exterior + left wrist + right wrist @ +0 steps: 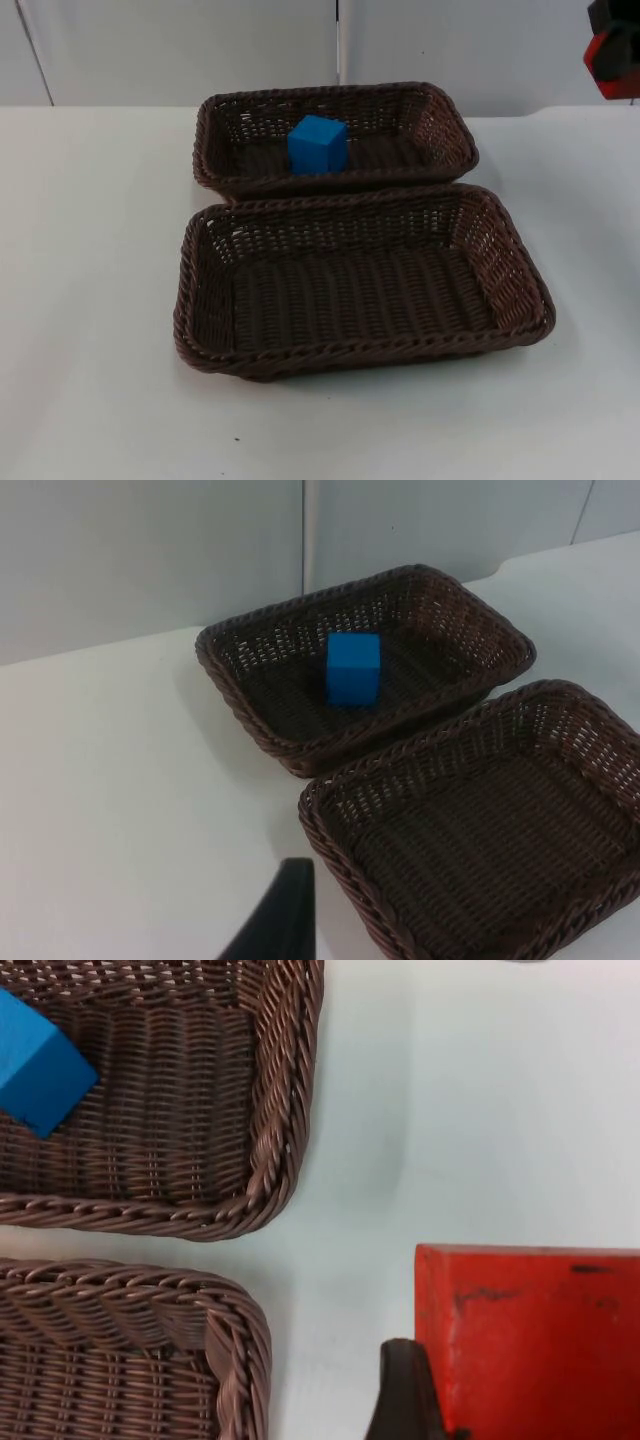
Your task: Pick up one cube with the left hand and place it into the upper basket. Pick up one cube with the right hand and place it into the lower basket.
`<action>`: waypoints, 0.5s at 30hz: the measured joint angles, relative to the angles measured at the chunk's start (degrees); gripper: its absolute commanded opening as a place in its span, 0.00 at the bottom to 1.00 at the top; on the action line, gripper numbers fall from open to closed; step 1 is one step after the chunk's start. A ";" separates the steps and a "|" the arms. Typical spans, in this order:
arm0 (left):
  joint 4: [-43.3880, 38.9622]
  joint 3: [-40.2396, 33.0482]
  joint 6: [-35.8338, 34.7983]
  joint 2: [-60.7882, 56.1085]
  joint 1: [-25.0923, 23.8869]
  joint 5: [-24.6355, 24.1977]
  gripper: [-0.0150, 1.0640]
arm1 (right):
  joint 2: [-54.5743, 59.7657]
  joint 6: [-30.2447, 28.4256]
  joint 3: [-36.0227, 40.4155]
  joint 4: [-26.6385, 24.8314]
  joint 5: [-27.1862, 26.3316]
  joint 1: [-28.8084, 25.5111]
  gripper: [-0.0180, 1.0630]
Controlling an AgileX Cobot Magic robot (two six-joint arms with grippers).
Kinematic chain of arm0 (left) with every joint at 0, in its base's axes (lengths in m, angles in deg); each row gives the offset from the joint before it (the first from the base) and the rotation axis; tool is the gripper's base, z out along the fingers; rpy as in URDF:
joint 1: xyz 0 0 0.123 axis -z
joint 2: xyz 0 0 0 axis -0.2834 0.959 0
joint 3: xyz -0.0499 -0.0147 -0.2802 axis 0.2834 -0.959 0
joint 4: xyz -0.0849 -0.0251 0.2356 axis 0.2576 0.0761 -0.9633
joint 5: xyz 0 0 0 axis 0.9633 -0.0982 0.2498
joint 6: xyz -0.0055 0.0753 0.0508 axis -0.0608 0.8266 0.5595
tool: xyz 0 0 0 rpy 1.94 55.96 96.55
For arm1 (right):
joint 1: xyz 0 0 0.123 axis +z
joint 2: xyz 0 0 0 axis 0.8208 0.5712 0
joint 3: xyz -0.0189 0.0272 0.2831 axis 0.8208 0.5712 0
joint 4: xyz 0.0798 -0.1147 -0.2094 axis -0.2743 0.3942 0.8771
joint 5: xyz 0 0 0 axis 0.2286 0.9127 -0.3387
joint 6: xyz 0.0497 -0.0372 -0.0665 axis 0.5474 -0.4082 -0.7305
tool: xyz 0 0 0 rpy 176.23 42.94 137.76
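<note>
Sitting inside the upper basket, a blue cube rests on the woven floor, close to that basket's front wall and a little toward the left arm's side of its middle. From the left wrist view the same blue cube stands upright on the basket's floor, apart from the side walls. The upper basket and the lower basket lie one behind the other on the white worktop, their long rims just beside each other, nearly touching. The lower basket holds no cube.

The right gripper hangs above the worktop at the far right edge, beyond the upper basket's right end and near the grey partition wall. It is pinching a red cube. In the right wrist view the red cube sits against a black fingertip, above bare worktop beside the baskets' corners.

The left gripper waits off to the left side of the baskets; one black fingertip of it shows over the worktop, and it is spread open.
</note>
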 measured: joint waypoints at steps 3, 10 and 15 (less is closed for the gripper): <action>0.00 0.00 0.00 0.00 0.00 0.00 0.90 | 0.00 0.00 0.00 0.00 0.11 0.00 0.02; 0.00 0.00 0.00 0.00 0.00 0.00 0.90 | 0.00 0.00 0.00 0.00 1.19 0.00 0.02; 0.00 0.00 0.00 0.00 0.00 0.00 0.90 | 0.00 0.00 0.00 0.00 3.32 0.00 0.02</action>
